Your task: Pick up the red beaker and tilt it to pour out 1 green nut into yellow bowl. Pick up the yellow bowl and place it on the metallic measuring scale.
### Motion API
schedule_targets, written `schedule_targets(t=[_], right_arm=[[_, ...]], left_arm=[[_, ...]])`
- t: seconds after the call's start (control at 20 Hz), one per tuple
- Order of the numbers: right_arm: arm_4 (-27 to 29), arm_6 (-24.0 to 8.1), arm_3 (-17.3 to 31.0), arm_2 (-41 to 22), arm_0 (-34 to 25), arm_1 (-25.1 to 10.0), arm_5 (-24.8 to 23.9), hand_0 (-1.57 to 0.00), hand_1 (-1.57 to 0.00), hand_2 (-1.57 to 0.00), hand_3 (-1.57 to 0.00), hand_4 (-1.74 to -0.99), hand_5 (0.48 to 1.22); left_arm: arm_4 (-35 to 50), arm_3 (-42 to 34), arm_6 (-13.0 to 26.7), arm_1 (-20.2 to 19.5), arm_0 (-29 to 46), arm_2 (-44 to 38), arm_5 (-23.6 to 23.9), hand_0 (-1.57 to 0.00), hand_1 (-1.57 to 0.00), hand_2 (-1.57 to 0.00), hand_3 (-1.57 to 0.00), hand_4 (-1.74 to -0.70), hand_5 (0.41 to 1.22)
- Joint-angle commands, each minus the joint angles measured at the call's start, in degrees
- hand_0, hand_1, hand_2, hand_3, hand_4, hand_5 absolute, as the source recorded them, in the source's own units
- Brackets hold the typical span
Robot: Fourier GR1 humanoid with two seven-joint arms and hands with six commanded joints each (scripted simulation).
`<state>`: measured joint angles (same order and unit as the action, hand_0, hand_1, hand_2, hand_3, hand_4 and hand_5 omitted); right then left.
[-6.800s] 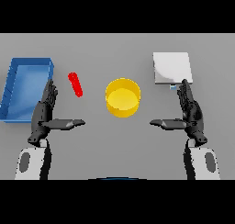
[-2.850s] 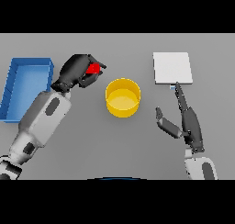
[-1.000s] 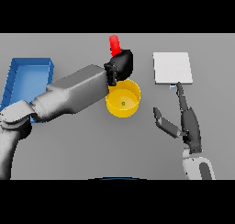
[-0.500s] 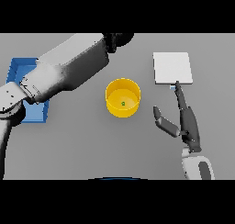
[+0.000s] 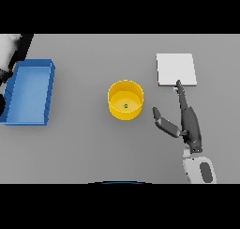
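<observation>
- The left arm point(image 5: 10, 49) has swung away since half a second ago: then it stretched across the table above the bowl, now only a white and grey piece of it shows at the far left edge, behind the blue tray point(image 5: 29, 92).
- The left hand itself is out of the picture, so I cannot tell what its fingers are doing or whether it still carries the red beaker, which is nowhere to be seen now.
- The yellow bowl point(image 5: 125, 100) sits in the middle of the table, in the same place as before, with 1 green nut point(image 5: 125, 106) lying on its floor.
- That nut suggests the pouring half of the task is done; what remains, as I judge it, is lifting the bowl onto the scale.
- The metal scale point(image 5: 176, 69) lies as a pale square plate to the right of the bowl and a little farther back, well apart from it and with nothing on it.
- The right hand point(image 5: 187, 122) is where it was 0.5 s ago, between bowl and scale on the near side, fingers straight and pointing toward the scale's near edge, thumb spread toward the bowl, holding nothing.
- It is near the bowl but not touching it, so it looks the likelier hand for the lift.
</observation>
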<state>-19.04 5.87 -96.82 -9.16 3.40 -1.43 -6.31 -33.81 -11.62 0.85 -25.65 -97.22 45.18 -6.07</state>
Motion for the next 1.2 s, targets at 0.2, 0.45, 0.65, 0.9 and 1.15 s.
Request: schedule_targets(t=[0.2, 0.45, 0.65, 0.9, 1.15], right_arm=[[5.37, 0.97, 1.55, 1.35, -1.44, 0.43, 2.96, 0.0, 0.0, 0.0, 0.0, -1.081, 0.631], [6.7, 2.34, 1.34, 1.31, -1.01, -0.49, 4.79, 0.0, 0.0, 0.0, 0.0, -1.148, 0.663], [5.47, 3.73, 1.43, 0.58, -0.39, -0.42, 4.39, 0.0, 0.0, 0.0, 0.0, -1.181, 0.687], [4.26, 3.54, 1.96, 0.3, -0.41, -0.93, 4.11, 0.0, 0.0, 0.0, 0.0, -1.199, 0.707], [4.56, 3.35, 1.85, 0.82, -0.32, -1.57, 4.24, 0.0, 0.0, 0.0, 0.0, -1.201, 0.696]], left_arm=[[15.9, 5.74, 1.44, -7.08, 6.56, -10.92, 5.75, -1.57, -1.57, -1.57, -1.5, -1.74, 1.221], [26.8, 8.02, 8.45, -10.42, 15.42, -16.18, 11.99, -1.57, -1.57, -1.57, -1.55, -1.74, 1.221], [34.49, 5.88, 11.01, -11.48, 21.65, -19.9, 14.87, -1.57, -1.57, -1.57, -1.49, -1.74, 1.221], [42.82, -2.97, 13.83, -11.83, 33.09, -21.69, 18.77, -1.57, -1.57, -1.57, -1.37, -1.74, 1.221], [49.28, -20.79, 19.87, -14.18, 46.53, -20.89, 25.75, -1.57, -1.57, -1.57, -1.4, -1.74, 1.221]])
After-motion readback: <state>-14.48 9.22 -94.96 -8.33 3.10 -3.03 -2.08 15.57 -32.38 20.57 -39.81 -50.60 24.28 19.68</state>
